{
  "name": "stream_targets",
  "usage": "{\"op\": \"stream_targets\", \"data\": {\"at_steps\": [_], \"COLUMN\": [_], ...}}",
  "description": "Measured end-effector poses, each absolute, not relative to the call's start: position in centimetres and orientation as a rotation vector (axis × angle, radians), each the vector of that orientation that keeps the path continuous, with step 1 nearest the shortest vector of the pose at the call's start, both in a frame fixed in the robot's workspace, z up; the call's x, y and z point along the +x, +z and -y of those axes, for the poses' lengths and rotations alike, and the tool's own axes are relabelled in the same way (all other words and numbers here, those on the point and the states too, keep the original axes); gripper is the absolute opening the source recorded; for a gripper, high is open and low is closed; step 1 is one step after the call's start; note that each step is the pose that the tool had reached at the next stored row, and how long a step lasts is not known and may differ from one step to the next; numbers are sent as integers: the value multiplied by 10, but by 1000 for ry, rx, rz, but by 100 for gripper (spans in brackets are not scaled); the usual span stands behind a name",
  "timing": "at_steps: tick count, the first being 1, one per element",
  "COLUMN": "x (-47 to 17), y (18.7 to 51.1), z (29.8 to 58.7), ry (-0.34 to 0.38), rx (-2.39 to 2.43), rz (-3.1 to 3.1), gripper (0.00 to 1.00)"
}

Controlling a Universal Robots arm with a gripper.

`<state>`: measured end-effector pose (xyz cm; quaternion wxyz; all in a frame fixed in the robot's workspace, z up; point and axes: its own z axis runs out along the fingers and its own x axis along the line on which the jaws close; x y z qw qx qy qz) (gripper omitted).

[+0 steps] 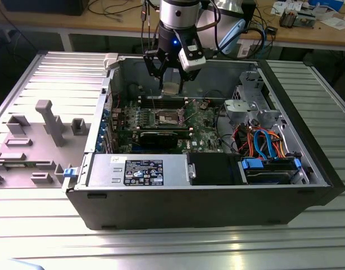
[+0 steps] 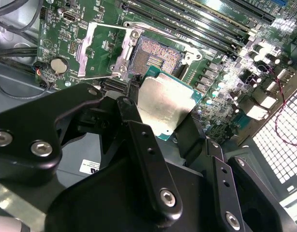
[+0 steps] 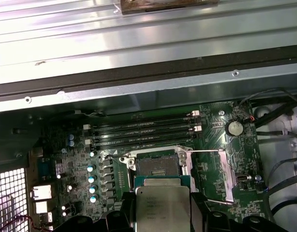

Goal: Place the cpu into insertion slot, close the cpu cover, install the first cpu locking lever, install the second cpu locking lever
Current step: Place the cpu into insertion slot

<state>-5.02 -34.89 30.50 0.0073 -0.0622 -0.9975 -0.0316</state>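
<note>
Tool [image 1: 171, 85] is clamped on opposite edges of the cpu [image 2: 165, 104], holding it in the air inside the computer case [image 1: 217, 209], near the insertion slot [image 2: 155, 53] and clear of it. The cpu cover [image 2: 102, 48] lies swung open beside the slot, leaving the contact field bare. Doing this well likely means squaring the chip to the slot's rim, keeping it level, and lowering gently so no contact bends.

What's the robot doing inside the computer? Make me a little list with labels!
hand: shut on the cpu, over the green board
cpu: held off the board, silvery top showing, not yet in the slot
insertion slot: empty, contacts showing
cpu cover: swung open beside the slot
computer case: lying open on the table
</note>
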Motion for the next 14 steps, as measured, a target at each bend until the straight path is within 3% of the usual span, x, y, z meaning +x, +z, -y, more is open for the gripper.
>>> {"op": "stream_targets", "data": {"at_steps": [14], "x": [-50], "y": [304], "z": [349], "ry": [-99], "rx": [-210], "rz": [3119], "gripper": [55]}}
